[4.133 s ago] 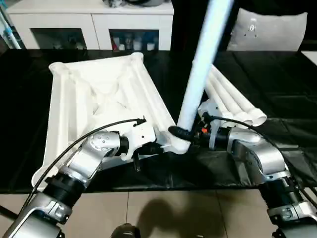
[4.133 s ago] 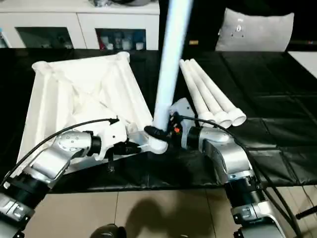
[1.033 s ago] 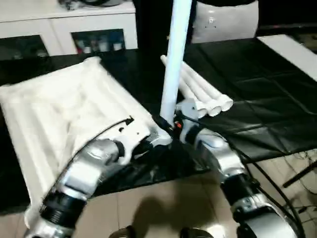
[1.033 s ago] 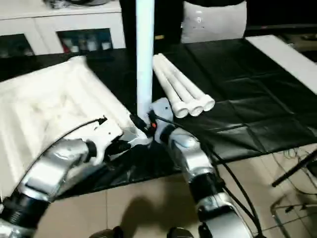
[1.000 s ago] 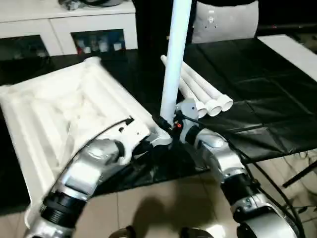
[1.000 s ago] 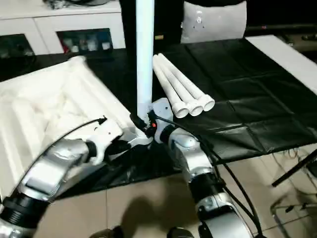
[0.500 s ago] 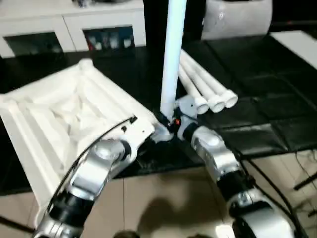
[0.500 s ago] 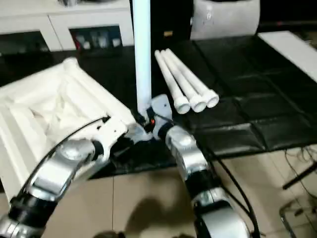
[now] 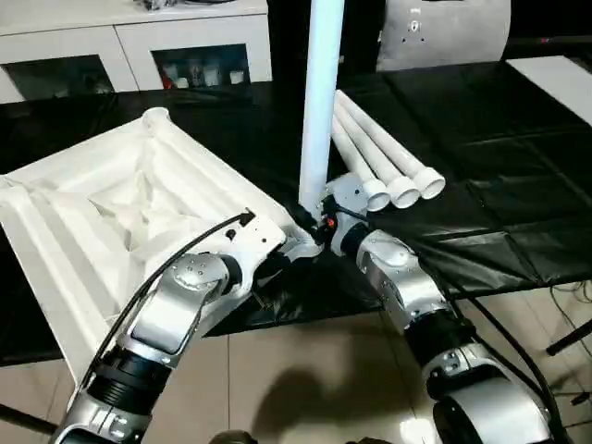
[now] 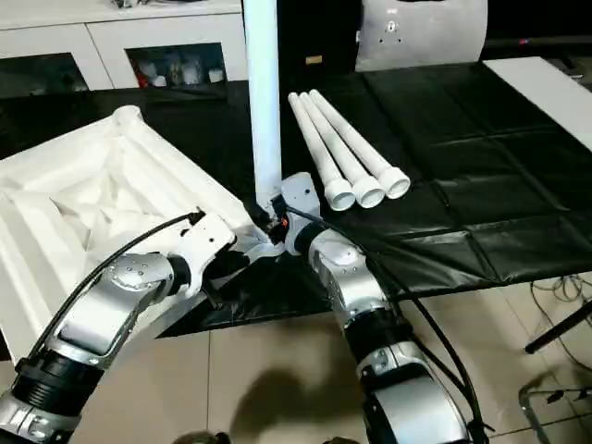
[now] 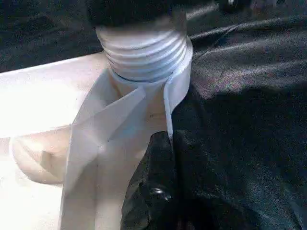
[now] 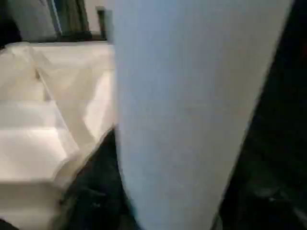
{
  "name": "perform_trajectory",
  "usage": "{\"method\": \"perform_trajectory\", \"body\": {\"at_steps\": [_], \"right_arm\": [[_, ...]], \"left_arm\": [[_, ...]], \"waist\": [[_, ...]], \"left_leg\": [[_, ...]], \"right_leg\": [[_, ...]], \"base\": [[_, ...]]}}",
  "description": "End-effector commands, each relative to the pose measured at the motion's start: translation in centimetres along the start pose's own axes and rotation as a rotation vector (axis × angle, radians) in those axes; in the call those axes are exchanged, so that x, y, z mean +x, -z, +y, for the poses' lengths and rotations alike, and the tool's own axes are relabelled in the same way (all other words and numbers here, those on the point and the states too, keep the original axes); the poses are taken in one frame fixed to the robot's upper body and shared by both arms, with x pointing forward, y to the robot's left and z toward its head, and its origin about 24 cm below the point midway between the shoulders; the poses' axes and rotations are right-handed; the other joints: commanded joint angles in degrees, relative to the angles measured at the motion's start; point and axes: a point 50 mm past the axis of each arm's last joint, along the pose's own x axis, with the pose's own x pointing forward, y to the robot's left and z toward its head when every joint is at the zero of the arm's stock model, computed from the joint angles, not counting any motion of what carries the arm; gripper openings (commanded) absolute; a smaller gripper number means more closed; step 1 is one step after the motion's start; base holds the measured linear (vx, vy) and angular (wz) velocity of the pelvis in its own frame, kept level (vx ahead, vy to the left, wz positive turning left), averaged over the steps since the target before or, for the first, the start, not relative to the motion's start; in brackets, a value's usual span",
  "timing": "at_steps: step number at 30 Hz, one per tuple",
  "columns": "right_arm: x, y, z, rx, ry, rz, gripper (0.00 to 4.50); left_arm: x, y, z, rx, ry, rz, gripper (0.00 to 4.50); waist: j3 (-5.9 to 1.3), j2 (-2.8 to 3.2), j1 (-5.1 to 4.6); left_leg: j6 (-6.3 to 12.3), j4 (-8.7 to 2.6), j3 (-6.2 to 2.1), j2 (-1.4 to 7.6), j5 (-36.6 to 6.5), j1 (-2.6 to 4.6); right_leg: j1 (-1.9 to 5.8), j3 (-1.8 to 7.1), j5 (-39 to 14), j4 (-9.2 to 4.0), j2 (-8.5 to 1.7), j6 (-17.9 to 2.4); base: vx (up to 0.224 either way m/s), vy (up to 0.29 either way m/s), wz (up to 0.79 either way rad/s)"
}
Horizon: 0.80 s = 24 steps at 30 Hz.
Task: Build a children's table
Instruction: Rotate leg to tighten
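Note:
The white table top (image 9: 139,208) lies underside up on the left of the black-sheeted work table, ribs showing. One white leg (image 9: 321,102) stands nearly upright in the near corner socket (image 11: 144,100), its threaded end (image 11: 141,48) sitting in the socket's mouth. My right gripper (image 9: 315,228) is shut on the base of this leg; a black finger (image 12: 96,191) shows beside the tube. My left gripper (image 9: 277,266) is shut on the top's rim by that socket, one finger (image 11: 153,191) against the socket wall. Three more legs (image 9: 384,162) lie side by side behind the right arm.
The black-sheeted work table (image 9: 499,120) stretches to the right. A white cabinet (image 9: 139,46) and a pale cushion (image 9: 444,32) stand behind it. A white surface (image 9: 555,79) shows at the far right. Tiled floor (image 9: 305,370) lies below the near edge.
The camera has shifted. The leg leaned to the right four seconds ago and now stands nearly upright in the socket. Both grippers keep their holds.

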Motion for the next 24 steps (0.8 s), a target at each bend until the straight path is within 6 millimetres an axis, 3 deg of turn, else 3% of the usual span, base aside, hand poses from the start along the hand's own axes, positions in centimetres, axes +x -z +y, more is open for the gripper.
{"method": "perform_trajectory", "body": {"at_steps": [1, 4, 7, 8, 12, 15, 19, 24], "right_arm": [[-2.3, 5.1, -1.3, 0.08, 0.08, 0.222, 2.81], [-2.4, 4.9, -1.4, 0.082, 0.073, 0.212, 3.09], [-2.5, 4.8, -1.6, 0.072, 0.066, 0.201, 3.29], [-2.6, 4.8, -1.8, 0.066, 0.063, 0.196, 3.42], [-3.6, 4.6, -2.3, 0.055, 0.035, 0.162, 3.67], [-4.5, 4.4, -2.9, 0.048, 0.026, 0.124, 4.01], [-5.8, 4.0, -3.6, 0.031, -0.019, 0.082, 4.39], [-7.6, 3.3, -4.5, -0.029, -0.067, 0.05, 4.49]], "left_arm": [[-0.2, -0.4, 0.3, 0.034, 0.02, -0.01, 0.0], [-0.2, -0.4, 0.4, 0.036, 0.019, -0.014, 0.0], [-0.1, -0.3, 0.7, 0.042, 0.018, -0.015, 0.0], [-0.1, -0.3, 0.7, 0.048, 0.018, -0.013, 0.0], [0.0, -0.3, 1.0, 0.065, 0.019, -0.008, 0.0], [0.0, -0.2, 1.2, 0.083, 0.03, -0.007, 0.0], [0.2, -0.2, 1.2, 0.132, 0.068, -0.003, 0.0], [0.5, -0.1, 1.2, 0.166, 0.109, 0.005, 0.0]], "waist": [[-2.48, 0.16, -0.3], [-2.86, 0.23, -0.27], [-3.15, 0.22, -0.09], [-3.5, 0.23, 0.0], [-3.58, 0.28, 0.05], [-3.56, 0.3, 0.15], [-3.41, 0.27, 0.14], [-3.39, 0.1, 0.17]], "left_leg": [[0.61, -3.77, -0.49, 2.91, -18.4, -0.22], [1.17, -3.52, -0.33, 2.95, -14.8, -0.63], [1.65, -3.08, -0.09, 2.87, -12.6, -0.65], [2.11, -2.79, -0.13, 2.87, -9.3, -0.91], [3.12, -2.35, -0.06, 2.81, -7.5, -1.1], [3.58, -2.19, -0.08, 2.79, -7.3, -1.12], [3.83, -2.12, -0.04, 2.71, -9.2, -1.14], [4.18, -1.96, -0.05, 2.59, -8.4, -1.41]], "right_leg": [[1.25, 3.62, -23.0, -6.5, -4.79, -7.8], [1.7, 3.44, -14.7, -5.51, -4.51, -9.9], [1.87, 3.43, -10.8, -5.2, -4.48, -11.5], [2.24, 3.26, -5.4, -4.45, -4.3, -12.2], [2.57, 3.09, 0.1, -3.89, -4.32, -13.3], [2.7, 2.97, 0.6, -3.9, -4.29, -13.1], [2.81, 2.95, -2.9, -4.37, -4.31, -12.6], [2.92, 2.8, -4.7, -4.54, -4.28, -12.2]], "base": [[0.0, 0.0, 0.0], [0.0, 0.0, 0.0], [0.0, 0.0, 0.0], [0.0, 0.0, 0.0], [0.0, 0.0, 0.0], [0.0, 0.0, 0.0], [0.0, 0.0, 0.0], [0.0, 0.0, 0.0]]}}
